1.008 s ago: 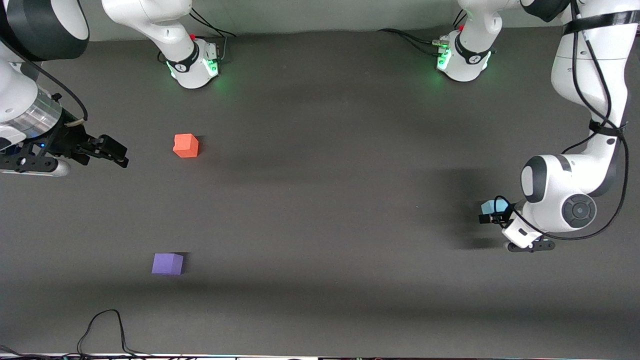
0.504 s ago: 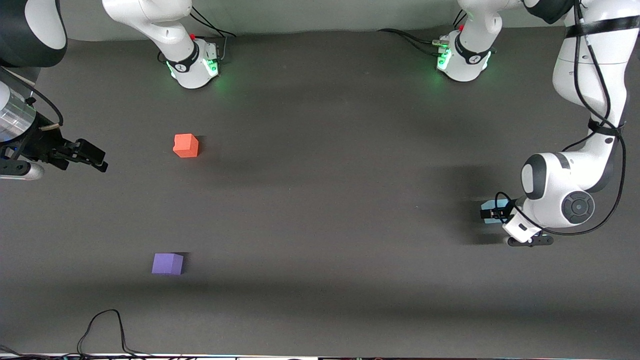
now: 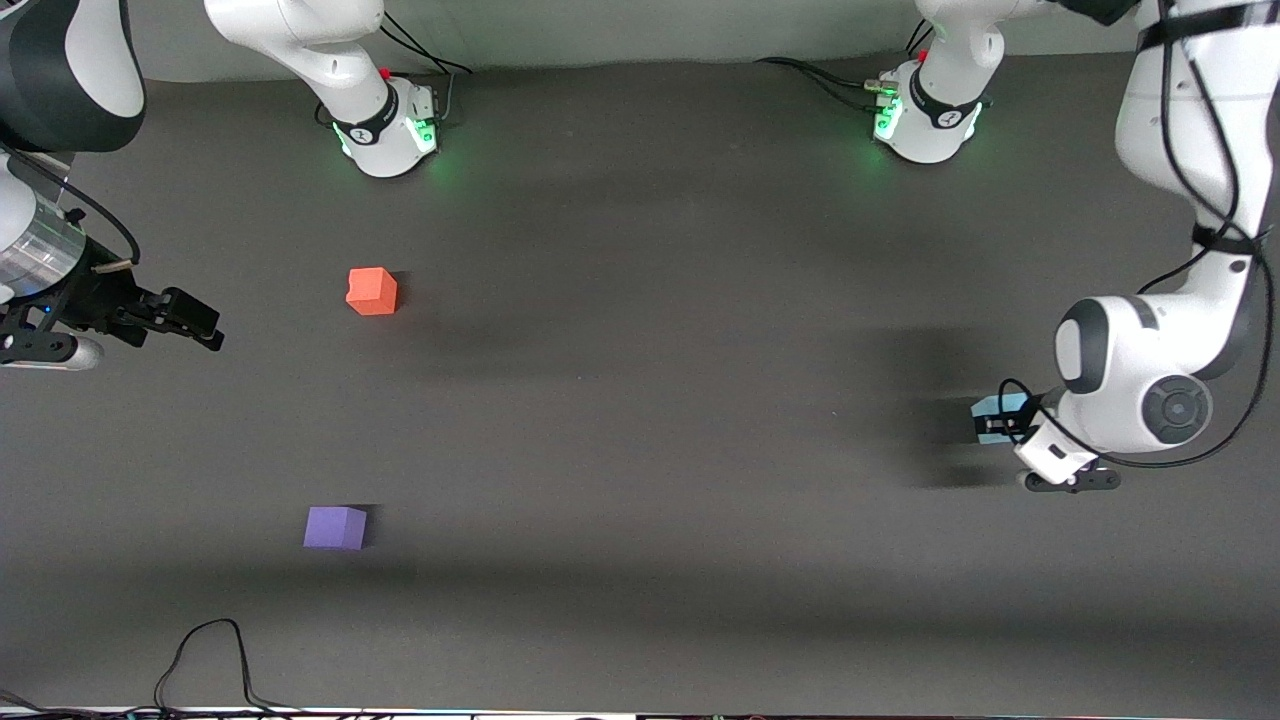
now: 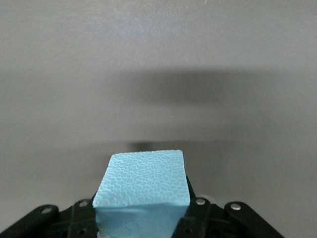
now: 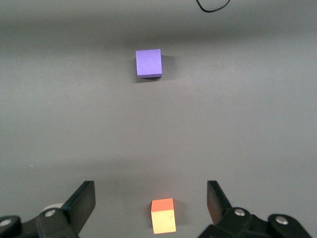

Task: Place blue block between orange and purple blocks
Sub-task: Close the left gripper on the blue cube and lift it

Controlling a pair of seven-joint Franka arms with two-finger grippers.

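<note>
Left hand (image 3: 995, 425) clasps blue block (image 4: 143, 186) (right hand (image 5: 148, 206) spread wide, waiting).

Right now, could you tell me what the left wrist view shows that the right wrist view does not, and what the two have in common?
Only the left wrist view shows the blue block, seated between the fingers of the left gripper, which is shut on it. Only the right wrist view shows the purple block and the orange block resting apart on the table, framed by the open right gripper. Both show the same dark grey table.
</note>
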